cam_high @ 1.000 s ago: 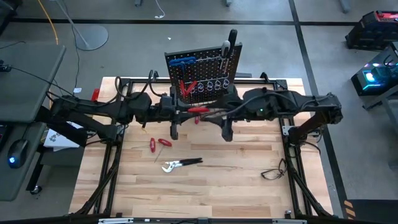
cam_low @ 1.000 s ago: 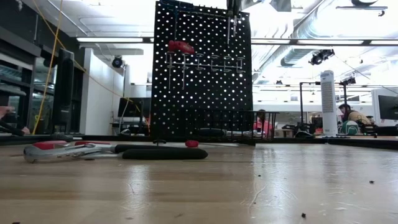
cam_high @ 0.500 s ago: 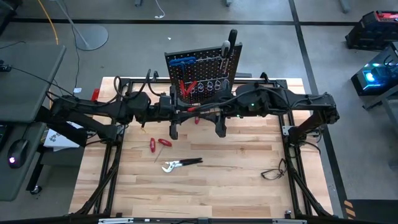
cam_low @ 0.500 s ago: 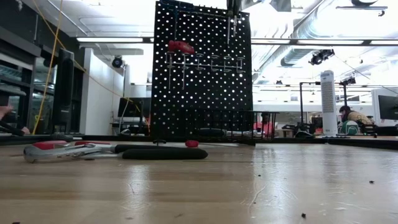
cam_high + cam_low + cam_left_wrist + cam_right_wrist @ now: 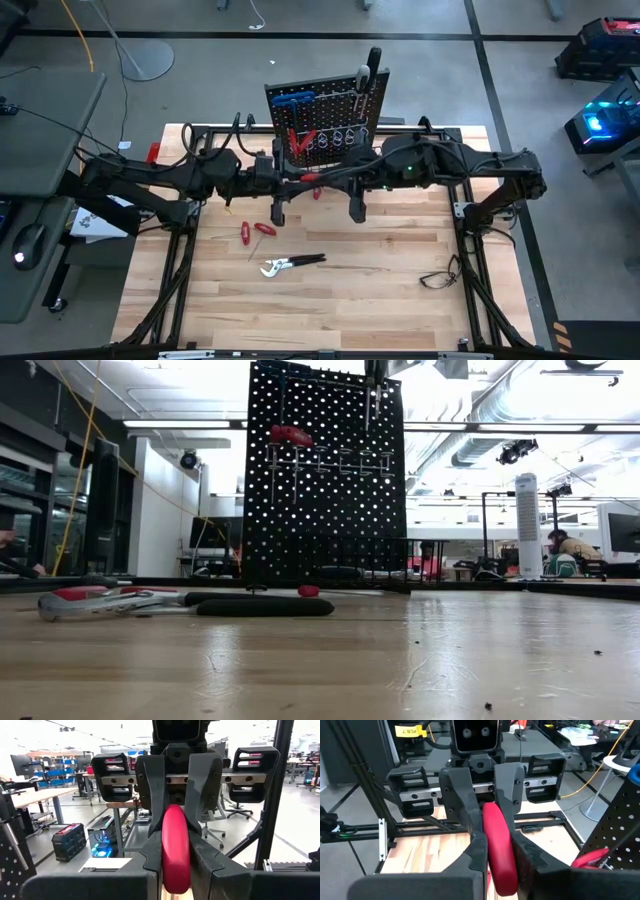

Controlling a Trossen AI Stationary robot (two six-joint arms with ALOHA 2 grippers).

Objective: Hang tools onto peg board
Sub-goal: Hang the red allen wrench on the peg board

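A red tool handle point(image 5: 318, 177) hangs in the air in front of the black peg board point(image 5: 325, 120), between my two grippers, which face each other. My left gripper point(image 5: 175, 857) is shut on one end and my right gripper point(image 5: 498, 857) on the other. Whatever extends beyond the handle is hidden by the fingers. The peg board point(image 5: 325, 470) stands upright at the table's far edge; a red-handled tool point(image 5: 290, 435) and blue hex keys point(image 5: 292, 99) hang on it. Two red-handled screwdrivers point(image 5: 253, 231) and silver pliers point(image 5: 290, 264) lie flat on the table. My left gripper pinches the red handle's end point(image 5: 175, 870) between its two fingers. The fingers point(image 5: 150, 862) come level from the table's left and lie along the handle. The handle is roughly level and clear of the table. My right gripper pinches the handle's other end point(image 5: 501, 870) between its two fingers. Its fingers point(image 5: 476, 852) come from the table's right, slanting slightly down, and lie along the handle. The handle stays clear of the table and bridges the two grippers.
A small red piece point(image 5: 318, 192) lies on the table below the grippers. A thin black cable point(image 5: 440, 275) sits near the right frame post. The black tubular frame point(image 5: 180, 250) runs along both table sides. The wooden table point(image 5: 380, 300) is bare toward the near edge.
My right gripper has swung a little toward the table's left, closing in on my left gripper and the red handle. The handle and my left gripper have stayed where they were.
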